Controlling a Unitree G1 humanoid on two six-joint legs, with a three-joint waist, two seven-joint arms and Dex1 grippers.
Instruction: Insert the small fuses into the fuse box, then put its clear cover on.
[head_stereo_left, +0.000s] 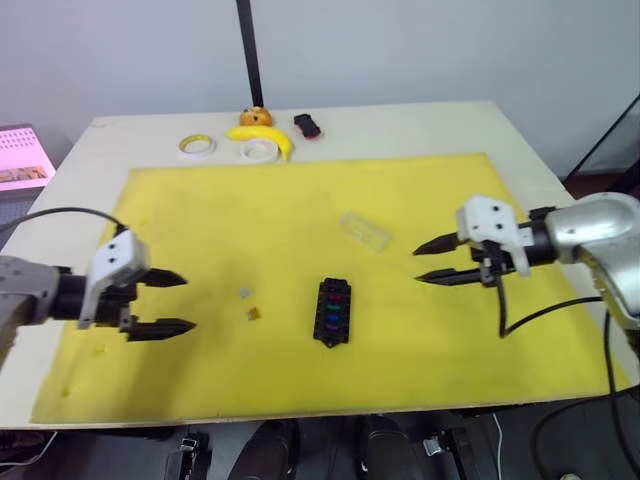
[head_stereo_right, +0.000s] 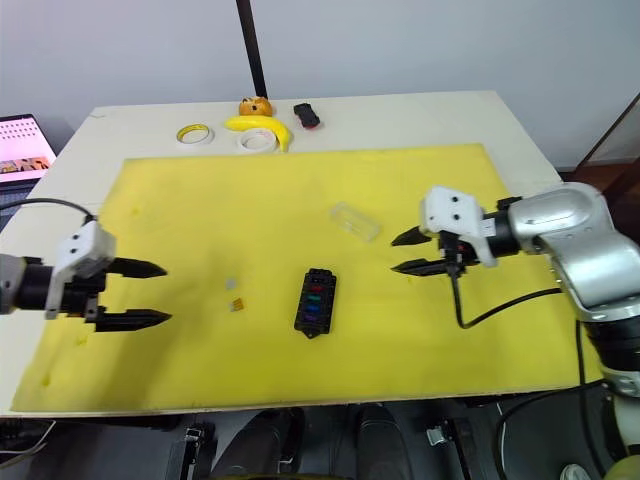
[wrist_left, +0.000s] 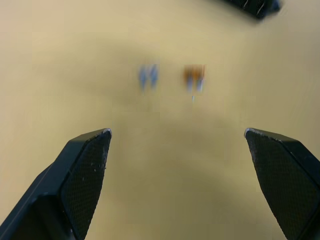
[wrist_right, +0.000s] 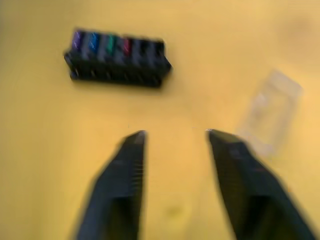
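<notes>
A yellow foam mat (head_stereo_left: 200, 200) covers most of the pale worktop (head_stereo_left: 420, 125). Near the mat's middle lies the small black plastic fuse box (head_stereo_left: 332, 312), a rectangular block with its long side running away from the robot; four translucent fuses sit in its slots, showing in the right wrist view as purple (wrist_right: 77, 40), blue (wrist_right: 92, 41), green (wrist_right: 109, 43) and red (wrist_right: 126, 45), with the slots beyond the red one dark. Two loose fuses lie on the mat to the left of the box, near each other but apart: a tiny grey fuse (head_stereo_left: 244, 293) and a tiny amber fuse (head_stereo_left: 254, 314), the amber one closer to the box. The small transparent rectangular cover (head_stereo_left: 365, 231) lies on the mat beyond the box and a little to its right, well apart from it. The left gripper (head_stereo_left: 172, 302) hovers over the mat's left part, its two black fingers spread wide and holding nothing, pointed toward the two loose fuses. The right gripper (head_stereo_left: 428, 260) hangs over the mat to the right of the box and near the cover, its fingers parted and empty. Along the far edge of the worktop sit two tape rolls (head_stereo_left: 197, 146), a yellow banana (head_stereo_left: 262, 137), a small orange round object (head_stereo_left: 256, 117) and a black-and-red object (head_stereo_left: 308, 126).
</notes>
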